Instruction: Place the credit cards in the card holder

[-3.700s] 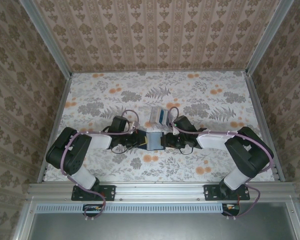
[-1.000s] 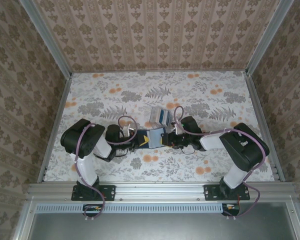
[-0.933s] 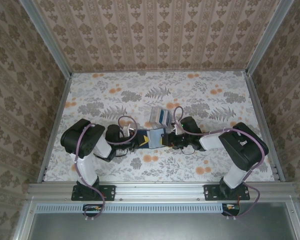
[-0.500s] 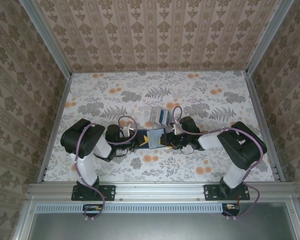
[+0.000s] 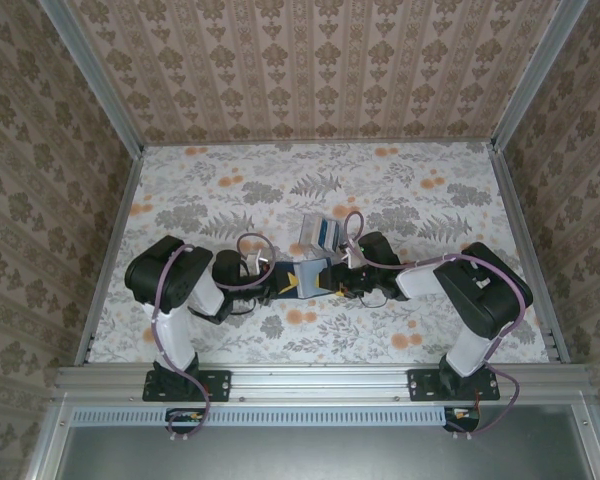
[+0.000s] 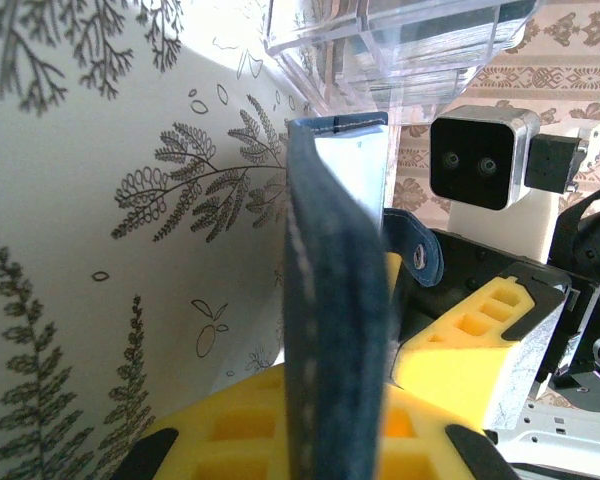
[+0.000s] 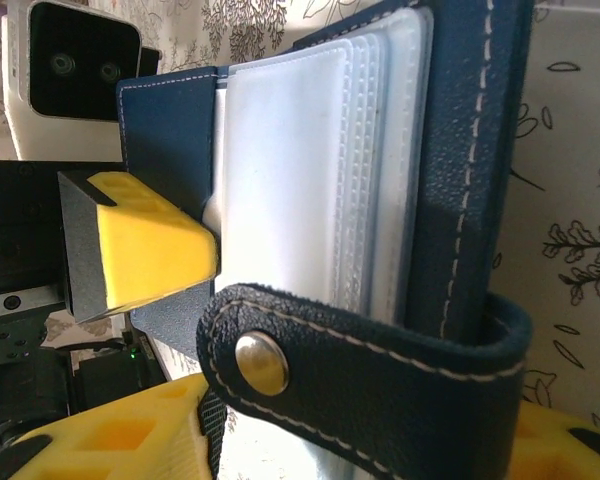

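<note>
While both arms meet at mid-table, the left gripper [image 6: 330, 430] is clamped on one cover of the card holder [image 7: 460, 150], seen edge-on from the left wrist.

Right gripper [image 7: 340, 455]: yellow pads stand apart, either side of the holder's strap [image 7: 380, 370]. Cannot tell whether they press on it.

Position: the holder sits between the two grippers, at mid-table and just this side of a clear box [image 6: 400, 40].

Progress (judgement): the holder is spread open and its sleeves [image 7: 290, 200] look bare, with no coloured card in any. The opening step looks done; every insertion is left.

The credit cards [image 5: 325, 233] appear to sit in the clear box. A blue edge shows from above; the count is unreadable.

Holder: dark navy grained cover, pale stitching and a metal snap on the strap. Inside is a stack of clear ribbed plastic sleeves.
</note>
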Motion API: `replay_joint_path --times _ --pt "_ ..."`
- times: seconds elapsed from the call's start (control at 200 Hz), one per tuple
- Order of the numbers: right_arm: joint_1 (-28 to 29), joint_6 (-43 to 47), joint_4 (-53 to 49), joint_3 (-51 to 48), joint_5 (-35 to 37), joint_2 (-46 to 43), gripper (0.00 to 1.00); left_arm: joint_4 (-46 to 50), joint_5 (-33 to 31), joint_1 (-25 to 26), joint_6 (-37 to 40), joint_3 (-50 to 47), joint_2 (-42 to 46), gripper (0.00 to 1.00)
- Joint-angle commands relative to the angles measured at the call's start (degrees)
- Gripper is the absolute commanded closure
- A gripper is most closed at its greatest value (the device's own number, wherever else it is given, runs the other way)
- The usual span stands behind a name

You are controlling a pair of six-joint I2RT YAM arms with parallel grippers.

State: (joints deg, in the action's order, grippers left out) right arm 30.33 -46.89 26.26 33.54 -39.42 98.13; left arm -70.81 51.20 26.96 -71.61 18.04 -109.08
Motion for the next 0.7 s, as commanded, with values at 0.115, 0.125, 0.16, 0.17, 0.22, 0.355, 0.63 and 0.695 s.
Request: replay_joint_path --times 0.115,0.125,0.16,0.17,0.22,0.355,0.63,0.695 --pt "-0.6 -4.0 5.3 -4.0 3.2 -0.2 0.51 -2.6 0.3 0.1 1.1 0.1 -1.7 1.0" --pt "-0.6 -4.0 5.5 -4.0 3.2 -0.1 0.52 -2.6 0.3 0.1 1.0 0.1 -1.7 1.0" --pt "-0.7 -4.2 5.7 -4.2 3.2 -0.2 0.52 -2.7 0.3 0.1 1.3 0.2 -1.9 1.0" --pt "-0.8 -4.3 5.7 -4.3 3.3 -0.2 0.52 -2.7 0.3 0.1 1.3 0.1 -1.9 1.0" --pt "-0.9 -4.5 5.8 -4.6 3.8 -0.4 0.52 -2.7 0.1 0.0 1.3 0.2 -2.1 1.0" --pt "-1.9 -4.5 5.5 -5.7 4.8 -1.5 0.52 -2.7 0.3 -0.1 1.6 0.0 -2.5 1.0" --pt "-2.9 -2.7 2.4 -6.5 6.0 -2.4 0.58 -2.7 0.4 -0.3 1.7 0.0 -3.0 1.0" --pt "-2.9 -2.5 2.4 -6.6 6.1 -2.3 0.62 -2.7 0.4 -0.3 1.8 0.0 -3.1 1.0"
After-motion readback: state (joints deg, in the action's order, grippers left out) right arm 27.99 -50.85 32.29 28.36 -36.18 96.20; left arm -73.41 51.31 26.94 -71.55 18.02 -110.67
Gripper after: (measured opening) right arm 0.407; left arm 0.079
